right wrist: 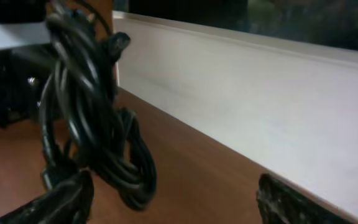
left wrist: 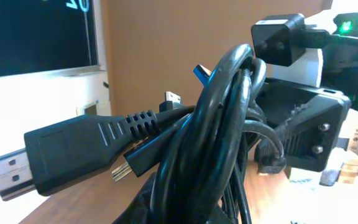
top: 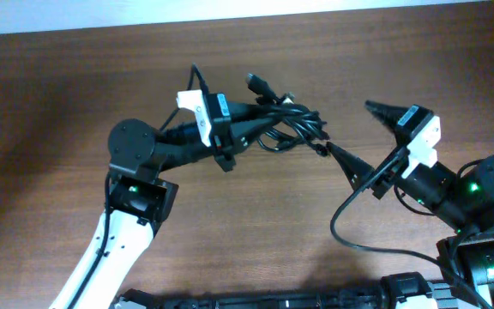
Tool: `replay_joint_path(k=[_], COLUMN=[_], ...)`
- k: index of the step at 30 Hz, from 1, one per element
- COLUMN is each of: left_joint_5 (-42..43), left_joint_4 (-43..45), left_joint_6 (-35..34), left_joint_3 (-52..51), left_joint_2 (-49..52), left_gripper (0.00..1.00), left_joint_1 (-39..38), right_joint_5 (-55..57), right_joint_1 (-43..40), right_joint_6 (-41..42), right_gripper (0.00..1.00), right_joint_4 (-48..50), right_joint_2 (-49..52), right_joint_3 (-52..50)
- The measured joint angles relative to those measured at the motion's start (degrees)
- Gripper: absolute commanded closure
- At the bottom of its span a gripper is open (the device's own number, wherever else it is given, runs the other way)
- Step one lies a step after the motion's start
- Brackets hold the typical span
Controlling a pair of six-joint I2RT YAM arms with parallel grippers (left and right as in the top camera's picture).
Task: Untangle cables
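as left fingers (top: 243, 115) grip the cables (top: 298, 125), right fingers (top: 350, 163) gape beside.

Black cables (top: 292, 122), brown wood-grain table (top: 256, 215), white left arm (top: 97, 253)

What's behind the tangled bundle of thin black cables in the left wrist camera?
Behind the tangled bundle of thin black cables, the right arm with green lights and the brown wooden table show. Whatever sits directly behind the coil is covered.
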Motion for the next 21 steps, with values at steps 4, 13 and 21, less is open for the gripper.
replay_joint_path(k=[4,13,21], left_joint_5=[-0.5,-5.3,-15.8], left_joint_4=[0.1,0.1,-0.4], left_joint_6=[0.0,0.0,-3.7], left_joint_3=[0.0,0.0,0.0], left_joint_2=[0.0,-0.1,-0.1], left_gripper=[1.0,1.0,1.0], left_joint_1=[-2.4,-5.7,-7.0], right_joint_5=[-2.9,-4.5,-5.0], right_joint_1=[0.0,0.0,0.0], right_joint_6=[-0.7,-0.8,-1.0], right_gripper=[0.53,0.96,0.96], right_joint_4=[0.6,3.2,3.0], right_joint_2=[0.0,0.0,0.1], right_joint_3=[0.0,0.0,0.0])
